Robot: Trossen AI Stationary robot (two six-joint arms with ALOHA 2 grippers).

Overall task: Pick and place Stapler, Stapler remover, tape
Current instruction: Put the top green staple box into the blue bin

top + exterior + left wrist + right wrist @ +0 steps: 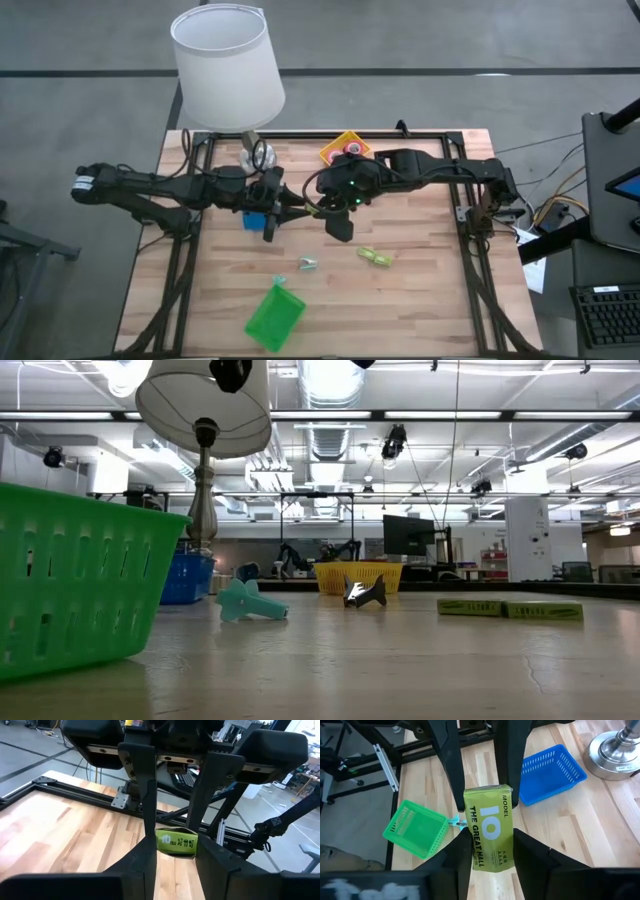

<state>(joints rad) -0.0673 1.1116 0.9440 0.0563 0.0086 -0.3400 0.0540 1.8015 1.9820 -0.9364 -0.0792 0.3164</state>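
From above, the left gripper (272,215) and right gripper (340,222) meet nose to nose at mid-table, just right of the blue basket (254,219). The tape (352,150) lies in the yellow basket (340,147) at the far edge, and the silver stapler remover (307,263) lies on the bare wood, nearer. At table level, the remover sits beside a teal piece (250,602), perhaps the small stapler. Through the left wrist, a lime-green box (177,841) sits end-on inside that claw's reach; whether the claw has closed on it I cannot tell. Through the right wrist, the right claw looks clamped on the box's sides. It reads as a hand-over: the right should let go only once the left grips squarely.
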